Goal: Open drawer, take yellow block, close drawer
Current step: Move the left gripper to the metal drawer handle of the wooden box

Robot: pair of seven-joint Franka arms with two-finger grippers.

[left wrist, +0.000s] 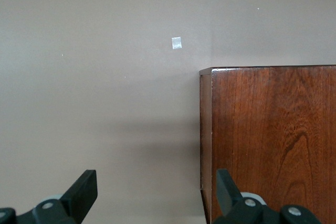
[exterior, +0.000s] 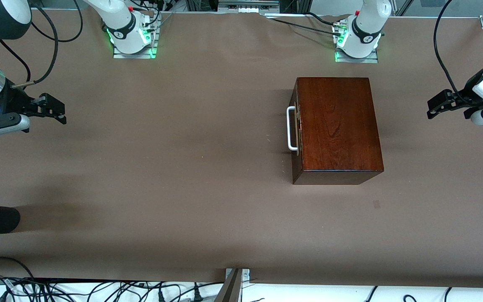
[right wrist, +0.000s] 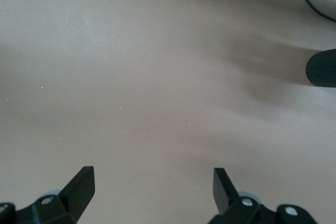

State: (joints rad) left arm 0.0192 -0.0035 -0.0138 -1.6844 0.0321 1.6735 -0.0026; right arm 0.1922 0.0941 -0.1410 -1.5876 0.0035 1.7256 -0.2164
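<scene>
We find the drawer (exterior: 295, 128) shut inside its polished reddish-brown wooden box (exterior: 336, 126), right of centre in the front view; its white U-shaped bar handle (exterior: 290, 128) faces the right arm's end of the table. The table (exterior: 162, 167) is covered in matte brown paper. The left gripper (exterior: 434, 110) hangs at the frame's right edge, jaws spread. The right gripper (exterior: 59, 112) hangs at the left edge, jaws spread. Cables (exterior: 99, 291) crowd the bottom edge.

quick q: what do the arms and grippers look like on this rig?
Both arms are white with black joint bands; green lights glow at their bases. The right gripper and left gripper are black, two-fingered. Black cables loop along both arms; a blue light shows near the right wrist.
</scene>
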